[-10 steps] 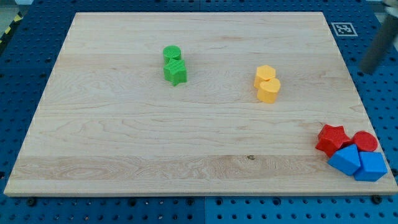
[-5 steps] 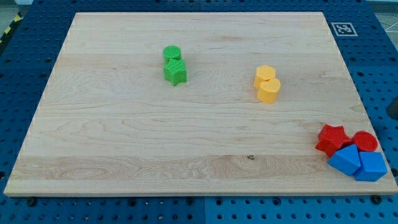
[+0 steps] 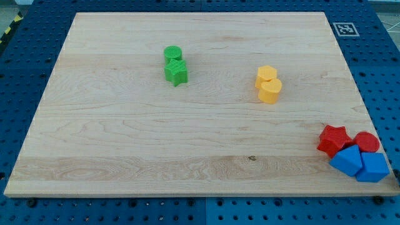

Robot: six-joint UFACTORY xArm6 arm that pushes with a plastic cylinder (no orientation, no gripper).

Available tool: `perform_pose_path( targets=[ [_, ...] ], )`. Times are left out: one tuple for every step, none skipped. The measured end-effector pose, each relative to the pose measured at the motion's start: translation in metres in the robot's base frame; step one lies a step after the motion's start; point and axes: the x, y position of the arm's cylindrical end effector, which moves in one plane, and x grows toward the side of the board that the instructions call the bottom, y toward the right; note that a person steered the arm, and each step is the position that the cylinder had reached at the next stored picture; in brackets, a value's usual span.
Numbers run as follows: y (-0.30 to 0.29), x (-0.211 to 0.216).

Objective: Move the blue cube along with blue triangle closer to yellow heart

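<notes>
With my tip out of view, the blue cube (image 3: 374, 167) and blue triangle (image 3: 347, 160) sit touching at the table's (image 3: 125, 137) bottom-right corner, far from the yellow heart (image 3: 270, 90), so a careless push could drag the touching red blocks (image 3: 332, 139) along.

Colour rundown: the table (image 3: 125, 137) is pale light-brown wood with a visible grain, sitting on a blue surface dotted with holes (image 3: 25, 69). Green star (image 3: 176, 73) and green cylinder (image 3: 173, 54), both bright green. Yellow heart (image 3: 270, 91) and yellow hexagon (image 3: 266, 74), warm yellow. Red star (image 3: 332, 139), red cylinder (image 3: 367, 142). Blue triangle (image 3: 347, 160) and blue cube (image 3: 373, 167), mid blue. Black-and-white square marker (image 3: 345, 29) at the view's top right.
</notes>
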Motion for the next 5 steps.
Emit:
perform_pose_path(
  targets=[
    [0.0,0.0],
    [-0.014,0.0],
    [-0.04,0.0],
    [-0.067,-0.011],
    [-0.068,-0.012]
  ],
)
